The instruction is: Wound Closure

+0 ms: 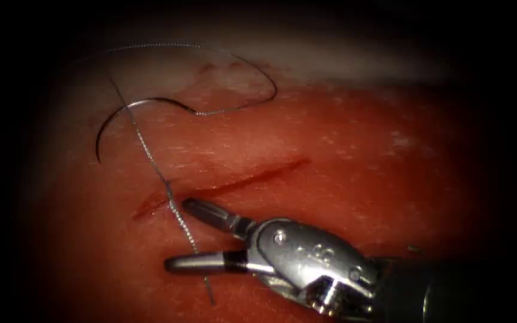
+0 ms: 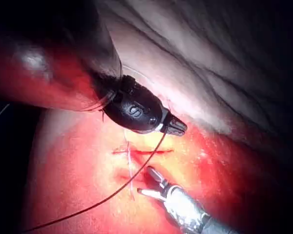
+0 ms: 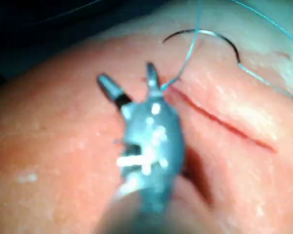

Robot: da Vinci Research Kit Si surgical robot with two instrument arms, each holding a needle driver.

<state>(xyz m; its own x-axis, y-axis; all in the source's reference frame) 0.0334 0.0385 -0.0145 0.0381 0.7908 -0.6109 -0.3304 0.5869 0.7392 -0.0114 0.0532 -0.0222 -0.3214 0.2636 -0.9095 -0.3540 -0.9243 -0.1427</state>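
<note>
Spreading my right hand (image 1: 178, 236) empty beside the cut (image 1: 222, 188), straddling the thread (image 1: 178, 218) crossing it; needle (image 1: 127, 116) lies free on the tissue (image 1: 360, 161) above-left. Left hand (image 2: 178, 127) looks pressed together.

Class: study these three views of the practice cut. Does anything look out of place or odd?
Yes: the needle lies loose on the tissue left of the cut, held by neither tool. The right tool is open, empty, straddling the thread.
</note>
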